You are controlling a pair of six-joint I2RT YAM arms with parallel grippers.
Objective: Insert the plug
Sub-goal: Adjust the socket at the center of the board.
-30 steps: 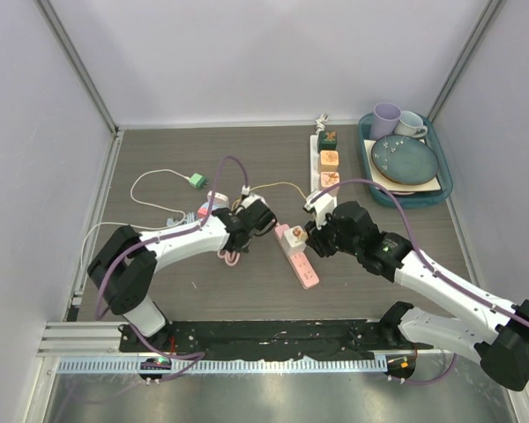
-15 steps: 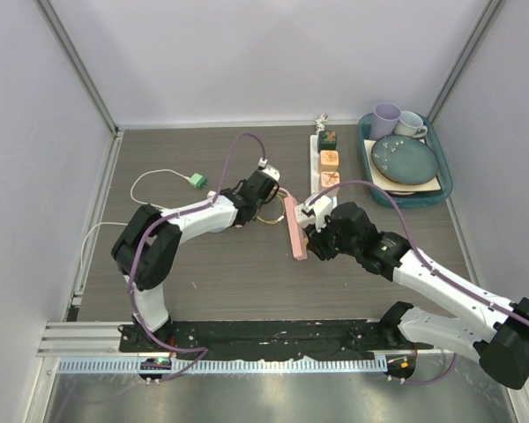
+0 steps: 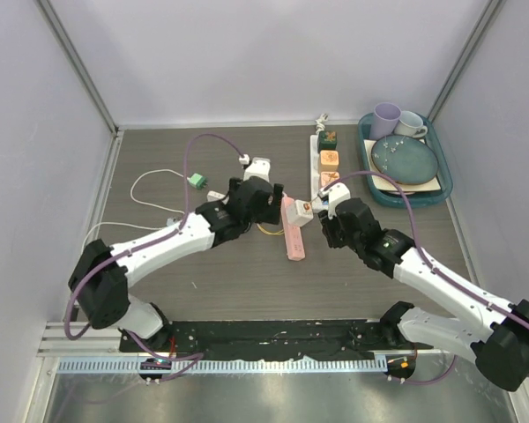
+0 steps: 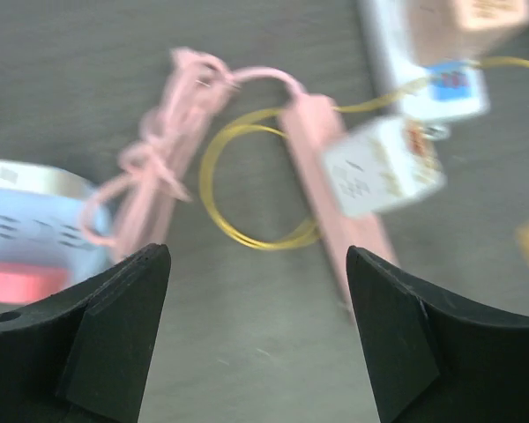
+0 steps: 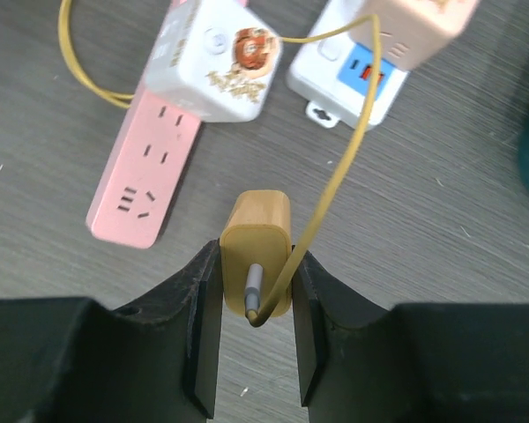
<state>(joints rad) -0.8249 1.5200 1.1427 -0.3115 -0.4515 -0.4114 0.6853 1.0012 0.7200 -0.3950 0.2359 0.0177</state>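
Note:
The plug point(image 5: 256, 264) is a small yellow block with a yellow cable point(image 5: 335, 189), and my right gripper point(image 5: 254, 328) is shut on its sides, holding it above the table. The pink power strip point(image 5: 145, 189) lies just left of it with open sockets and carries a white cube adapter point(image 5: 216, 57). From above, the pink power strip point(image 3: 293, 233) lies between both arms, with my right gripper point(image 3: 325, 229) on its right. My left gripper point(image 4: 257, 335) stands open with nothing between its fingers, just left of the pink power strip point(image 4: 335, 211).
A white power strip point(image 3: 316, 148) with cube adapters lies behind the pink one. A teal tray point(image 3: 445, 181) with a plate and mugs stands at the back right. A pink cord point(image 4: 159, 167), a white cable point(image 3: 150, 181) and a green connector point(image 3: 197, 181) lie left.
My left gripper has opened, and the pink strip, turned and shifted back toward the white strip earlier, now lies on the table. The right gripper stays shut on the plug and has moved slightly back.

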